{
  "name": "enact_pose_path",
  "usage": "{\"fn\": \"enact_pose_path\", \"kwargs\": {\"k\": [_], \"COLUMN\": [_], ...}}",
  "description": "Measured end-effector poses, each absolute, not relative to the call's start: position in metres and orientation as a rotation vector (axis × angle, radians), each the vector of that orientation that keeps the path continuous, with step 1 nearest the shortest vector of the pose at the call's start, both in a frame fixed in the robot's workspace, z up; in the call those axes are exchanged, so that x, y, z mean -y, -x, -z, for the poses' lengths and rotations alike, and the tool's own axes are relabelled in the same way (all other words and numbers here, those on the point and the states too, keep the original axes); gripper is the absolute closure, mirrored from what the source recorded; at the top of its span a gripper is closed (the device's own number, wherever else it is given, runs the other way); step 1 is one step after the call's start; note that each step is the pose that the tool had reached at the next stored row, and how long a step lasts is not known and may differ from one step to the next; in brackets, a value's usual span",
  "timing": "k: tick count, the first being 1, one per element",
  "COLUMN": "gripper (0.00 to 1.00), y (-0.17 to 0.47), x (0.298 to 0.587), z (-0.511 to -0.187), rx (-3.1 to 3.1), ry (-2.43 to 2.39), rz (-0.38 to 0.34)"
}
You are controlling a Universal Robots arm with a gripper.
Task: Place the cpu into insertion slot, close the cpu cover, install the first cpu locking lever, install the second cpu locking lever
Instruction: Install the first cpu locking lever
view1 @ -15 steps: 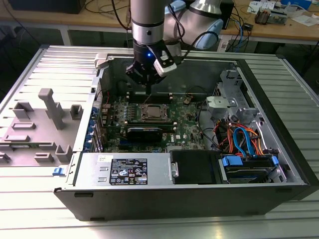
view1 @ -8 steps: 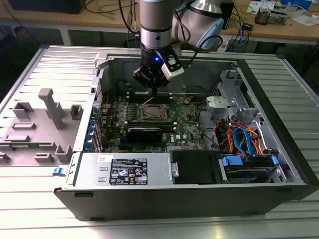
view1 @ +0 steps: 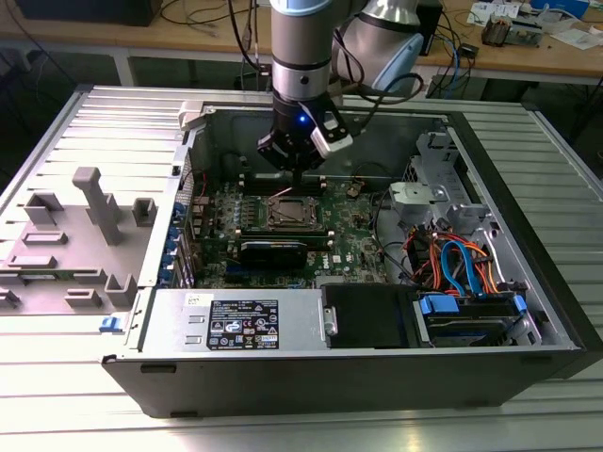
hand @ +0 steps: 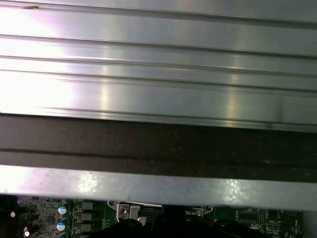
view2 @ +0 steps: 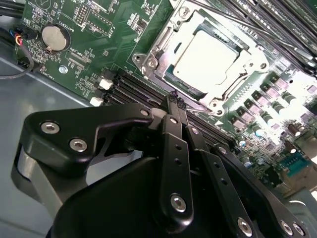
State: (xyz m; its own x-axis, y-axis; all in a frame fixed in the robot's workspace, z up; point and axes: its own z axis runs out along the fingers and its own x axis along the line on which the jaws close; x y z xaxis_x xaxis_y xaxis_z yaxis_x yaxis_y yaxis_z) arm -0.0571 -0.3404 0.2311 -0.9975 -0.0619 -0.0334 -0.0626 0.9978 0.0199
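The cpu [view2: 210, 52] is lying under the lowered cpu cover [view2: 157, 54], so lever work seems to be in hand. The hand [view2: 174, 101] is hovering clenched at the cover's edge, and this step is probably calling for a steady, precise push.

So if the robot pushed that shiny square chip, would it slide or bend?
Probably it would not slide: the chip sits inside a metal frame that surrounds its edges. Its flat metal top looks stiff, so bending seems unlikely. It looks thin and small beside the green board, so it is likely light.
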Motion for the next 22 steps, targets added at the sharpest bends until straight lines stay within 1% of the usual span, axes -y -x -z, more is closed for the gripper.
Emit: {"fn": "enact_pose_path", "kwargs": {"k": [10, 22], "gripper": [0.89, 0.89], "y": [0.0598, 0.0624], "x": [0.3404, 0.3367], "z": [-0.2272, -0.2231], "rx": [-3.106, -3.106], "ry": [0.097, 0.099], "rz": [-0.055, -0.055]}}
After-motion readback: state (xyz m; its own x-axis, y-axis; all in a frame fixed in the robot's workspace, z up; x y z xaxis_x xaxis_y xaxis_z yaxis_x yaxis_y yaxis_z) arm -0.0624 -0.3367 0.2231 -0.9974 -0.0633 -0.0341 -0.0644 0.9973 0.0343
